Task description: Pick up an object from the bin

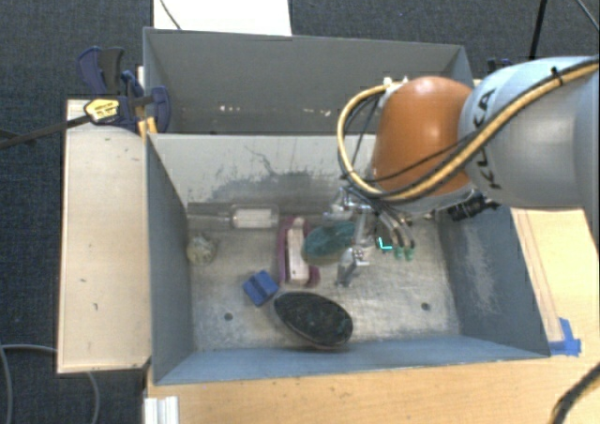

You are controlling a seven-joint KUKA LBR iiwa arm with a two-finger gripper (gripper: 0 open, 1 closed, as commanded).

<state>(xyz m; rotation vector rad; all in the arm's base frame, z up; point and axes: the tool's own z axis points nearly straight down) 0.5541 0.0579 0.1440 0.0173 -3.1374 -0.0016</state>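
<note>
text: dark letters "KU", the rest partly hidden | on: grey arm (544,150) | elsewhere in bin: nothing readable

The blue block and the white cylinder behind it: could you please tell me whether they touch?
Apart. The camera view shows a clear stretch of bare bin floor between the blue block and the white cylinder.

Bin (309,84): grey all over; you will see pale scuffs on its floor
Soft lump (323,242): teal
Pack (297,253): purple with a white middle
Block (261,288): blue
Oval brush (312,319): black
Tube (253,219): white
Wrist cover (422,141): orange
Arm (544,141): silver-grey, and you can see black lettering on it
</note>
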